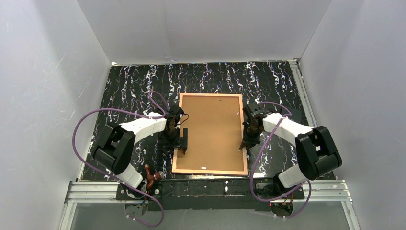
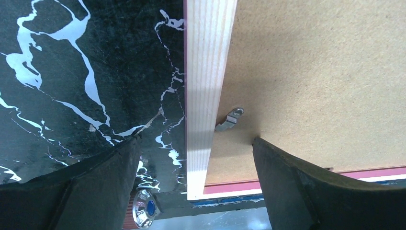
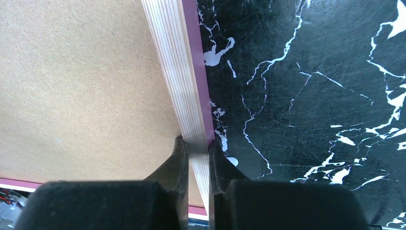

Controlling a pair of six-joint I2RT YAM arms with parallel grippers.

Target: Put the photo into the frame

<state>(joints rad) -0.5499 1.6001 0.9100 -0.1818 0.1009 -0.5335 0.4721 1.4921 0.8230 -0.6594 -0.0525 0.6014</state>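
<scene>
Two pincers flank the frame (image 1: 210, 172), which lies face down on the counter (image 1: 134, 86) with its pale wooden back rails up and the brown backing board (image 1: 210, 132) filling its opening. The right pincer (image 3: 195, 143) is clenched on the frame's right rail: one finger sits on the board side, the other on the pink outer edge just above the marble. The left pincer (image 2: 196, 140) is spread wide and grasps nothing. The left rail runs up between its fingers, with a small metal turn clip (image 2: 230, 120) just ahead of the inner fingertip. We cannot see the photo in any view, and whether it lies under the board we cannot tell. The risk we see is the one-sided hold. If the right arm lifts or pulls while the left is released, the frame could pivot about that narrow pinch, slip free, or skid across the counter. If the clips are not all turned home, a tilt could let the board and pane drop out. On the left, a careless closing could catch the clip or push the rail sideways against the right pincer's grip.
</scene>
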